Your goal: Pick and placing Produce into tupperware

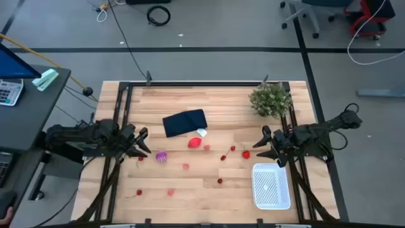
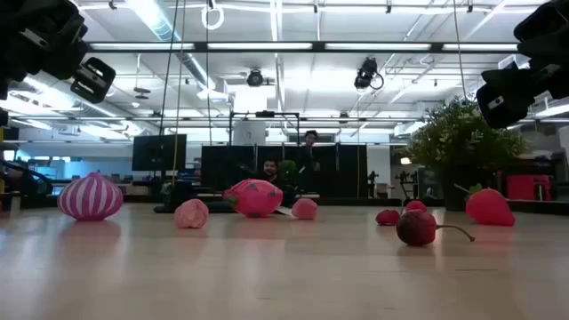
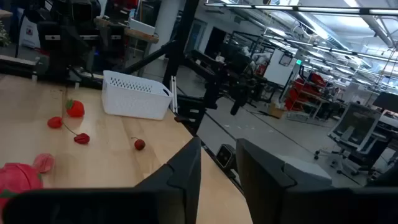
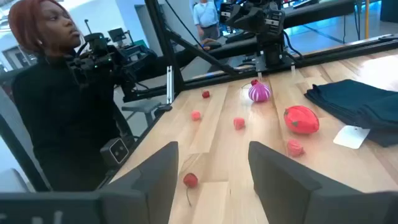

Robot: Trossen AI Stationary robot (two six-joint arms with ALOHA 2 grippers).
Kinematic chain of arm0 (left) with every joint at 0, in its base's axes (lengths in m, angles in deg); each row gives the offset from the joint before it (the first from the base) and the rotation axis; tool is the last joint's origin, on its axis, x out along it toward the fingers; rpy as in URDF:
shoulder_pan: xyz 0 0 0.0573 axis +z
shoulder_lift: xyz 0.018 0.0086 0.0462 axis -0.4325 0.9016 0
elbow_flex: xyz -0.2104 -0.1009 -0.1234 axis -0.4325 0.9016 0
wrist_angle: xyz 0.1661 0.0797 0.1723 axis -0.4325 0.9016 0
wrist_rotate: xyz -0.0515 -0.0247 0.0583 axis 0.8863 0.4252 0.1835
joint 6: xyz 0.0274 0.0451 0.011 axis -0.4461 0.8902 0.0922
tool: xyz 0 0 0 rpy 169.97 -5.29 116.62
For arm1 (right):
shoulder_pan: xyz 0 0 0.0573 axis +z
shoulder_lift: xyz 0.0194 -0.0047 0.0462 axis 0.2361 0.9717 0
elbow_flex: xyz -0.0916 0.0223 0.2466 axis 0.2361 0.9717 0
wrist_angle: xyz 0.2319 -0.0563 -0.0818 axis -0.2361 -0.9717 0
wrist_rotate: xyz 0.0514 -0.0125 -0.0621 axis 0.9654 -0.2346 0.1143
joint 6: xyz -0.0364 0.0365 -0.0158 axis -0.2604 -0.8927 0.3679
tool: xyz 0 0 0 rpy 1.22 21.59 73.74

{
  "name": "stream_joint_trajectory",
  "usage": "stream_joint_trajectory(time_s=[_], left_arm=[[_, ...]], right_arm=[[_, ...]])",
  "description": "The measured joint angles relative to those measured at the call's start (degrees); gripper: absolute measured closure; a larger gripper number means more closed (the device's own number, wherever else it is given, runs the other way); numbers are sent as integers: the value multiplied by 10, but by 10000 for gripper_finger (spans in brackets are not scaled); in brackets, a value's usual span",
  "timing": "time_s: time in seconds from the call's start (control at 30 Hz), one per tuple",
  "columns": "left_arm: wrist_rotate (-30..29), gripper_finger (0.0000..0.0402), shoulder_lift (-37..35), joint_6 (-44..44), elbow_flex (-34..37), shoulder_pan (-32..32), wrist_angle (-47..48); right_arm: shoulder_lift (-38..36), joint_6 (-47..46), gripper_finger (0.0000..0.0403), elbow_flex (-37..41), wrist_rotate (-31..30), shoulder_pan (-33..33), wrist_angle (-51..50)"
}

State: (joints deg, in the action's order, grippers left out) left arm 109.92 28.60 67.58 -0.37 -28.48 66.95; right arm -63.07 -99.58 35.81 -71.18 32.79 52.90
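Note:
The produce lies scattered on the wooden table: a bigger red piece (image 1: 194, 143) (image 4: 301, 119), a purple striped ball (image 1: 161, 156) (image 2: 90, 196) and several tiny red and pink bits, such as one bit (image 1: 185, 166) and a cherry (image 2: 416, 228). The white tupperware (image 1: 271, 185) (image 3: 137, 94) stands near the table's right near corner. My left gripper (image 1: 144, 144) (image 3: 217, 177) hovers open at the left edge, just left of the purple ball. My right gripper (image 1: 261, 143) (image 4: 214, 180) hovers open at the right edge, above the tupperware's far side.
A folded navy cloth (image 1: 185, 122) with a white tag (image 4: 352, 137) lies at the table's far middle. A green bushy plant (image 1: 271, 99) stands at the far right. Black frame rails run along the table's left and right sides. A person (image 4: 56, 93) stands beyond the table.

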Motion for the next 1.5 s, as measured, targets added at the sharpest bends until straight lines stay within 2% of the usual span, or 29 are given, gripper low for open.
stream_joint_trajectory(time_s=[1.5], left_arm=[[0,294,0,30,0,0,-1]], right_arm=[[0,0,199,0,0,0,0]])
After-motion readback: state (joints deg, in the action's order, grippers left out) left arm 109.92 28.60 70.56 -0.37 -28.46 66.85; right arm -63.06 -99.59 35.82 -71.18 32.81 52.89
